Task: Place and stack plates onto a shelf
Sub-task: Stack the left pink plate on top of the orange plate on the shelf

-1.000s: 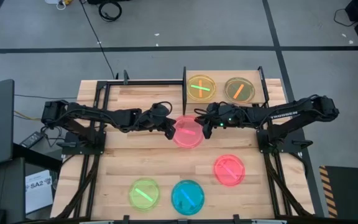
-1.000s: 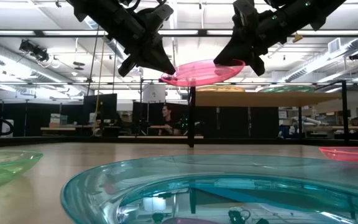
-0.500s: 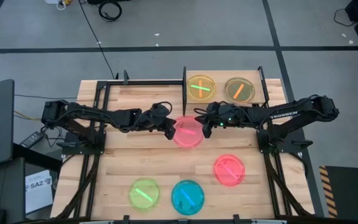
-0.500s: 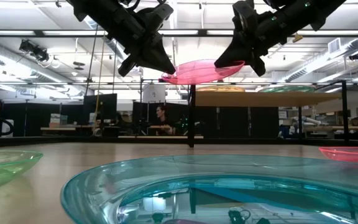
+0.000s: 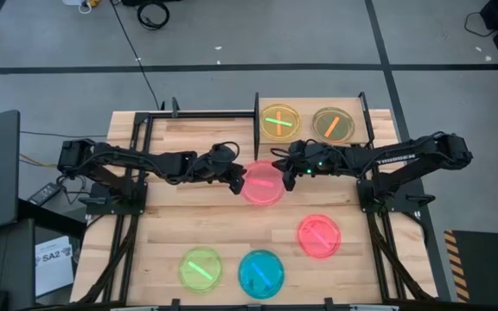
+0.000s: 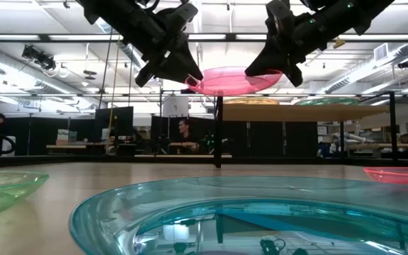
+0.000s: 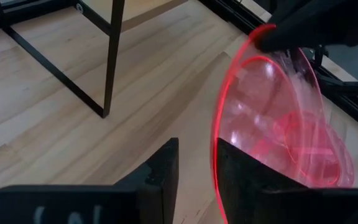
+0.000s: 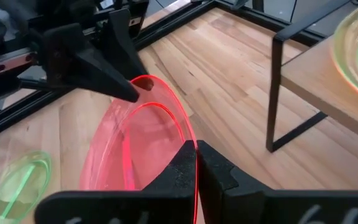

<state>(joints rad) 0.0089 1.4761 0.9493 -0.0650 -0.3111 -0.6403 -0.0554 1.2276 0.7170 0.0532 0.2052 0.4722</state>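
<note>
A pink plate (image 5: 262,183) hangs in the air over the middle of the table, between my two grippers. My right gripper (image 5: 288,177) is shut on its right rim. At the opposite rim my left gripper (image 7: 196,155) stands open, one finger on each side of the edge. On the shelf (image 5: 307,104) at the far right lie yellowish plates. Lying flat on the table are another pink plate (image 5: 319,236), a teal plate (image 5: 261,273) and a green plate (image 5: 201,269). My right gripper pinches the pink plate's rim (image 8: 191,140) between its two fingers, on the side toward the table's right. The fingers slant down from the right. The plate is lifted clear and almost level (image 6: 236,79). My left gripper has the opposite rim (image 7: 215,134) between its parted fingers; whether a finger touches it, I cannot tell.
The shelf stands on thin black posts (image 7: 112,56) just beyond the held plate. Black frame rails (image 5: 137,142) run along the table's left and right sides. Bare wood lies between the arms and the three plates near the front edge.
My left gripper's fingers have parted at the pink plate's left rim. That edge, which hung a little lower, now sits higher, and the plate is more level. Both arms have stayed in place.
</note>
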